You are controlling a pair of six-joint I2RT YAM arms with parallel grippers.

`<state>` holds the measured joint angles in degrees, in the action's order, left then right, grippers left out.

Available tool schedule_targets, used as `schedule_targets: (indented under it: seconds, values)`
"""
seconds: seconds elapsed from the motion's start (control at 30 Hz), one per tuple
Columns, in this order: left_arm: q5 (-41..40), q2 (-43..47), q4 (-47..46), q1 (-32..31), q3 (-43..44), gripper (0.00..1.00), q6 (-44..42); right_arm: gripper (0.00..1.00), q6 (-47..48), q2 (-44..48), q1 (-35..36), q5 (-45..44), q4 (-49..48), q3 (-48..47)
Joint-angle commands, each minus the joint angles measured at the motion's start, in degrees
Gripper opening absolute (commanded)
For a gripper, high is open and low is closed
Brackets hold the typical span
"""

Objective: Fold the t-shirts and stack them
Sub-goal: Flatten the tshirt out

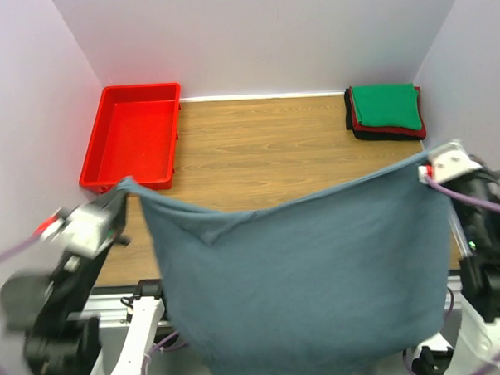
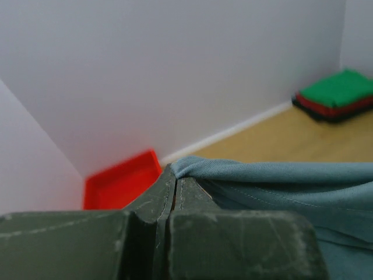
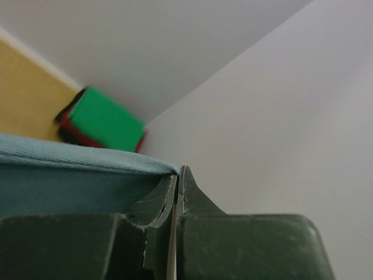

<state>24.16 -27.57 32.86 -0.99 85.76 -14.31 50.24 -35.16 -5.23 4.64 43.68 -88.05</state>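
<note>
A slate blue-grey t-shirt [image 1: 304, 276] hangs spread in the air between both arms, its lower part draping over the table's near edge. My left gripper [image 1: 127, 186] is shut on its left top corner, and in the left wrist view the cloth [image 2: 280, 181] runs off to the right from the pinched fingertips [image 2: 175, 175]. My right gripper [image 1: 423, 167] is shut on the right top corner; the shirt's edge [image 3: 76, 157] meets the closed tips [image 3: 178, 175]. A folded stack with a green t-shirt [image 1: 386, 105] on top, red and black beneath, lies at the back right corner.
A red plastic tray [image 1: 134, 134] stands at the back left of the wooden table [image 1: 265, 145]. White walls close in the left, back and right sides. The folded stack [image 2: 337, 93] also shows in the left wrist view.
</note>
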Motion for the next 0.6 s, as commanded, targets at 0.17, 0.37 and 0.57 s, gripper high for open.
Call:
schedule_targets:
  seconds: [0.17, 0.37, 0.57]
  values:
    - [2.6, -0.4, -11.5, 0.1, -28.0, 0.0, 0.2, 0.01, 2.6, 0.3, 0.0, 9.1, -2.0, 25.6]
    - [0.2, -10.8, -22.0, 0.0, -37.6, 0.0, -0.2, 0.01, 4.7, -11.6, 0.0, 13.4, -11.3, 37.4]
    - [-2.4, -31.9, -30.9, -1.7, -33.7, 0.0, -0.9, 0.01, 5.0, -34.2, 0.0, 13.3, -20.0, 34.4]
